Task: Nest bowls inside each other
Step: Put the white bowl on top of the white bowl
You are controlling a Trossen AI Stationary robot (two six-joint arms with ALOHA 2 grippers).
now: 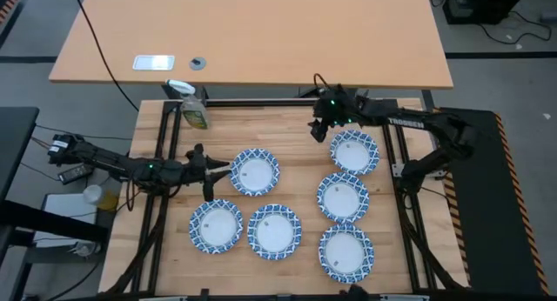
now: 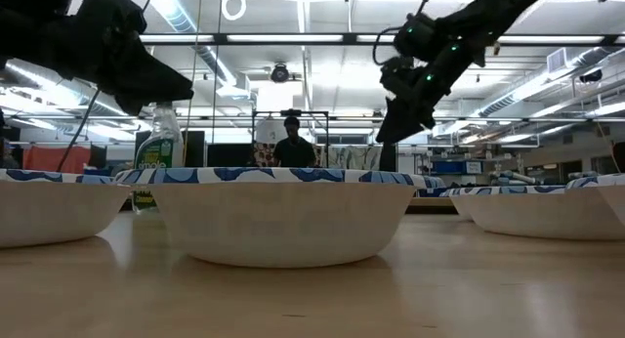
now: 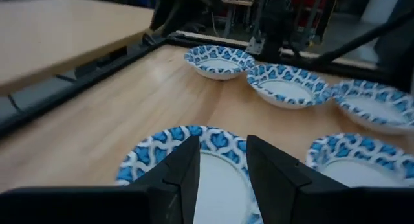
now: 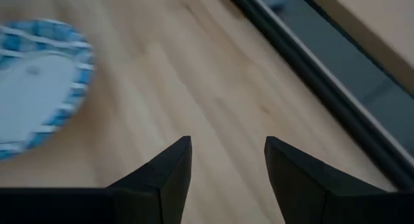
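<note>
Six blue-rimmed bowls rest apart on their bases on the wooden table: three at the left [image 1: 255,171], [image 1: 216,225], [image 1: 273,230] and a row of three at the right [image 1: 353,152], [image 1: 341,197], [image 1: 345,252]. My left gripper [image 1: 223,169] is open and hangs above the left rim of the far-left bowl [image 3: 169,145], its fingers [image 3: 222,169] over that rim without touching it. My right gripper [image 1: 318,131] is open, tilted down over bare wood [image 4: 228,160]. It stands just beyond the far-left side of the far-right bowl [image 4: 32,81].
A green-labelled spray bottle [image 1: 193,110] stands at the table's far left corner. Black frame rails [image 1: 261,102] run along the far edge and both sides. Bare wood lies between the two groups of bowls. A person [image 2: 293,147] stands in the room beyond.
</note>
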